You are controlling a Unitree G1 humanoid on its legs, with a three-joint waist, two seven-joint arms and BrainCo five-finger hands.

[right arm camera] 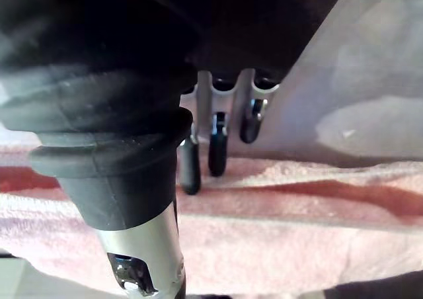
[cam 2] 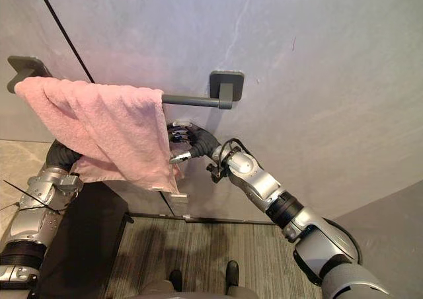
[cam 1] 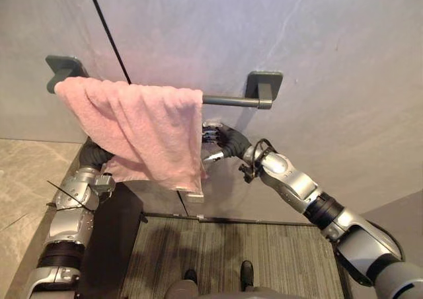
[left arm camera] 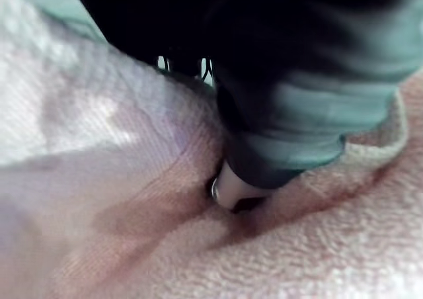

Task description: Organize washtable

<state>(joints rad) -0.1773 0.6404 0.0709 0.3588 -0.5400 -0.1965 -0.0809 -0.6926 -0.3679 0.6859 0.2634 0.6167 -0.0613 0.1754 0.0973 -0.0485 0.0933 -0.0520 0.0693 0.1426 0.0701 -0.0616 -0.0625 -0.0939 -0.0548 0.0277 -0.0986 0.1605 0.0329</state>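
Observation:
A pink towel [cam 1: 139,127] hangs over the left part of a dark grey towel bar [cam 1: 228,100] fixed to the grey wall, with its lower right corner hanging lowest. My right hand [cam 1: 221,140] is at the towel's right edge just under the bar. Its fingers [right arm camera: 218,143] are straight, with their dark tips close to the pink cloth [right arm camera: 297,206]. My left arm reaches up behind the towel from the lower left. The left hand [left arm camera: 297,100] is pressed into the cloth [left arm camera: 99,180], and the towel hides it in the eye views.
The bar's right bracket [cam 1: 264,86] and left bracket [cam 1: 65,67] stand out from the wall. A black cabinet [cam 1: 112,239] stands below at the left, by a striped grey mat [cam 1: 264,253]. Beige tile [cam 1: 26,180] lies further left.

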